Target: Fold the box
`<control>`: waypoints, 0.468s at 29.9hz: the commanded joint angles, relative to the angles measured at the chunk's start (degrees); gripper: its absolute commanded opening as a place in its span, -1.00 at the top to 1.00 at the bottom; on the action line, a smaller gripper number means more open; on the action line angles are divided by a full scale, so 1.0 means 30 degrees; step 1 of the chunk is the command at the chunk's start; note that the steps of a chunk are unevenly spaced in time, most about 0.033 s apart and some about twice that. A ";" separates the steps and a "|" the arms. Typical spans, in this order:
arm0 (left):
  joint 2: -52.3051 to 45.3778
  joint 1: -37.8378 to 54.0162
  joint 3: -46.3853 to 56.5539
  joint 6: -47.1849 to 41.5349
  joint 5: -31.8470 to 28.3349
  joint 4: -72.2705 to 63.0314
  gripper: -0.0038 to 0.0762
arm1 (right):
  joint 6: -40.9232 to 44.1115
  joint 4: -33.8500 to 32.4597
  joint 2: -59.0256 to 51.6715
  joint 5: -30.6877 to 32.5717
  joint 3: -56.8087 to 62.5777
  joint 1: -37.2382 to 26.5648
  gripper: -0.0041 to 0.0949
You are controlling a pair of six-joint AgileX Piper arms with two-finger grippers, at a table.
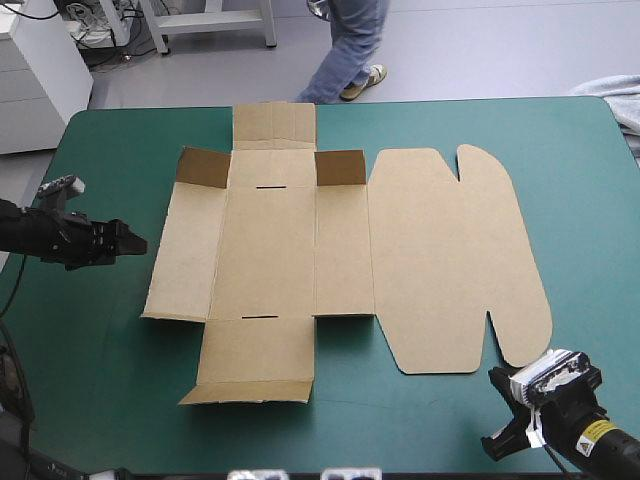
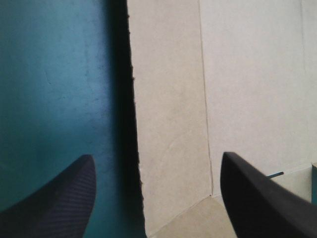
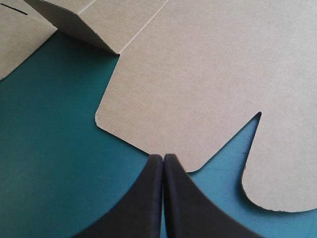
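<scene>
High view: we see the box [image 1: 300,250] lying open and nearly flat in the middle of the table [image 1: 100,350]. Its lid [image 1: 450,260] is spread toward the right, with a notch in both the far and near edges. Two small flaps [image 1: 340,167] at the far side stand up. The near flap [image 1: 255,355] lies flat, with a bent lip along its near end. The left gripper [image 1: 138,242] sits low over the box's left edge. The right gripper [image 1: 498,380] is by the table's near right corner, close to the lid's near lobe. Left wrist view: the left gripper [image 2: 156,157] is wide open, fingers [image 2: 59,198] well apart, gripping nothing. The box's [image 2: 247,74] left edge runs between the fingers, teal-green cover on one side and board on the other. A crease [image 2: 205,99] runs along that edge and a slot [image 2: 275,174] shows by one finger. Right wrist view: the right gripper [image 3: 163,158] is fully closed, fingers [image 3: 193,203] meeting in one point, and empty. Its tip is over bare cover just short of the lid's [image 3: 208,74] near edge, between the rounded corner and the near notch [image 3: 255,119]. Farther ahead we see a tilted flap [image 3: 74,20] beyond that corner.
</scene>
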 commanded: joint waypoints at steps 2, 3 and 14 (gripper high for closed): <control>0.1097 0.0023 -0.0570 0.0001 0.1549 -0.1258 -0.42 | -0.0105 0.0162 0.0163 -0.1179 -0.0437 -0.0008 0.94; 0.1503 0.0023 -0.0570 0.0122 0.1549 -0.1318 -0.42 | -0.0105 0.0162 0.0163 -0.1179 -0.0437 -0.0008 0.94; 0.2735 -0.0399 -0.0570 0.1445 0.1549 -0.2652 -0.42 | -0.0105 0.0162 0.0163 -0.1179 -0.0437 -0.0008 0.94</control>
